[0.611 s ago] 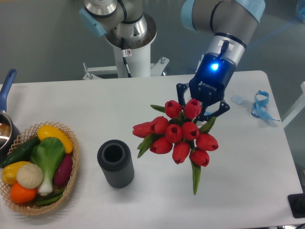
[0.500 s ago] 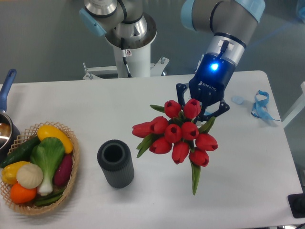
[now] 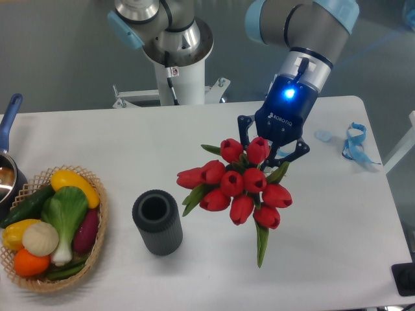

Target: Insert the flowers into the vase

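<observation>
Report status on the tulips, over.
Gripper shut on flowers, held off the table. Vase upright, mouth empty, left of bunch. Path between clear.

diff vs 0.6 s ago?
The pincer and the flowers it carries barely moved, only a touch left and down in the picture. The grip looks unchanged; nothing was taken or let go. The vase, wicker basket and blue strap stayed put.

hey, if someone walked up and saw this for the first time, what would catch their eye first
Probably the bunch of red tulips right of centre, held by the gripper with its blue light. Next, the dark ribbed vase standing empty to their left, and the wicker basket of colourful vegetables at the table's left edge.
</observation>
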